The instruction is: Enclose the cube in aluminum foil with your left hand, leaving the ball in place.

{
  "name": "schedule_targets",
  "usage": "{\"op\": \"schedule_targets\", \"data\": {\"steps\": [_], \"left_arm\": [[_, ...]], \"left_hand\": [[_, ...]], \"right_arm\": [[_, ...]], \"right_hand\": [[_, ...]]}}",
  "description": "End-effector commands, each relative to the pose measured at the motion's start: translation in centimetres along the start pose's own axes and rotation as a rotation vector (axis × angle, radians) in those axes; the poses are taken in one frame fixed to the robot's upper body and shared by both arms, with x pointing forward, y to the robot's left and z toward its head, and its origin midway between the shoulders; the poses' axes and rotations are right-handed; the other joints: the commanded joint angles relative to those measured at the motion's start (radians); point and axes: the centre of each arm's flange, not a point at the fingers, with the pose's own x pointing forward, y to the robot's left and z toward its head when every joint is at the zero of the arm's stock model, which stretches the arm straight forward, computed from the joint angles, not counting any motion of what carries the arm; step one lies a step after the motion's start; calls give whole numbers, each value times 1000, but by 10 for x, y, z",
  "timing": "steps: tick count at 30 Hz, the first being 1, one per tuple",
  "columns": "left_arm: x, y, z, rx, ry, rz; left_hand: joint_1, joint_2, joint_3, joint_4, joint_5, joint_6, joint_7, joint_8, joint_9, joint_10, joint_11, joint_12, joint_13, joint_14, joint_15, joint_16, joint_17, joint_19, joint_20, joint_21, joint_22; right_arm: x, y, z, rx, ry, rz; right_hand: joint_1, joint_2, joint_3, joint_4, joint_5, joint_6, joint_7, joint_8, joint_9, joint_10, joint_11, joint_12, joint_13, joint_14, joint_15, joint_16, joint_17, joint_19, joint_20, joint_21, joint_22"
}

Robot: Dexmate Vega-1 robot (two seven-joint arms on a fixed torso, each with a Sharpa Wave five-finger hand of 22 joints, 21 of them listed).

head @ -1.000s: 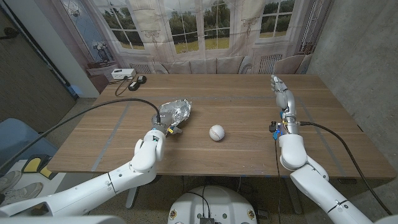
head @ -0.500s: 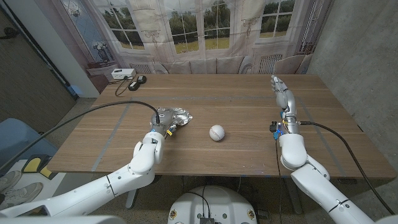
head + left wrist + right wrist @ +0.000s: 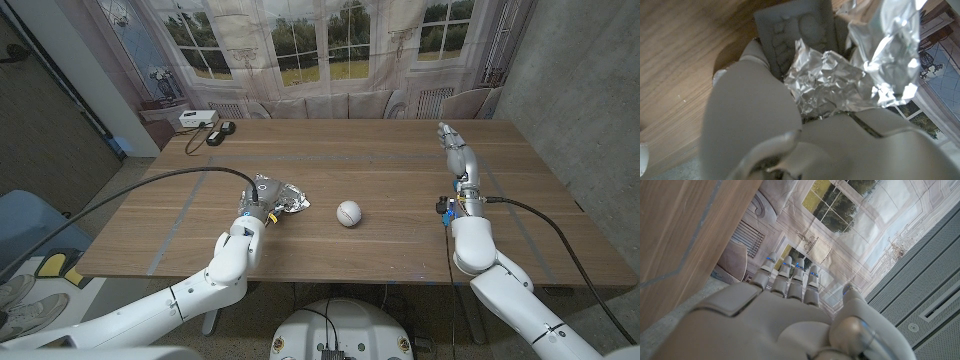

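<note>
My left hand (image 3: pixel 257 203) grips the crumpled silver aluminium foil bundle (image 3: pixel 281 195) on the wooden table (image 3: pixel 400 165), the white ball (image 3: pixel 348 212) sits nearby, and my right hand (image 3: pixel 452 143) stands straight-fingered, holding nothing.

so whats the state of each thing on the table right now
foil: crumpled into a bundle, gripped by the left hand
cube: hidden, cannot tell
ball: resting free on the table
right hand: holding nothing, fingers straight

A wooden table (image 3: pixel 380 160) stands before a cloth backdrop printed with windows (image 3: pixel 300 35); a grey wall (image 3: pixel 570 70) rises right.
</note>
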Motion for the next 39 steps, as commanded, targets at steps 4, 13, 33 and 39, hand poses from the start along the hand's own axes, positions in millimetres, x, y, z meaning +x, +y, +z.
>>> {"op": "schedule_targets", "data": {"steps": [4, 13, 33, 39], "left_arm": [[-9, 3, 7, 70, 13, 107], [-11, 3, 9, 114, 35, 92], [-7, 6, 13, 145, 11, -59], [-8, 7, 13, 145, 15, -98]], "left_hand": [[230, 208, 27, -12, 28, -16, -17, 8, 231, -28, -10, 18, 51, 83, -119, 6, 398, -2, -137, 2, 53], [80, 219, -6, 49, -254, -295, -123, -314, 14, -178, 0, -119, -136, -47, -167, -301, 134, -273, -104, -40, -103], [-308, 108, -125, 140, -332, -740, -218, -449, -232, -436, -30, -496, -419, -406, -87, -525, -173, -333, 61, -173, -186], [-483, 115, -187, 223, -321, -804, -276, -442, -297, -466, -59, -544, -484, -492, -53, -536, -269, -490, 237, -327, -185]], "right_arm": [[-4, -3, -1, 4, 0, -11], [-5, -5, 3, -1, -12, -13], [-12, -11, 8, -13, -28, -27], [-12, -12, 9, -10, -33, -29]], "right_hand": [[-3, 17, 8, 8, 9, 15, 2, 8, 3, 12, -5, 5, 4, 9, -4, 8, 4, 8, -1, 3, 5], [-4, 19, 10, 11, 9, 15, 1, 6, 3, 14, -7, 4, 4, 10, -4, 8, 4, 10, -2, 4, 5], [-3, 14, 12, 12, 9, 13, 1, 3, 3, 11, -7, 0, 4, 17, -5, 8, 3, 15, 0, 5, 5], [-2, 13, 13, 12, 8, 13, 1, 3, 3, 11, -7, -1, 4, 21, -3, 9, 3, 16, 1, 5, 5]]}}
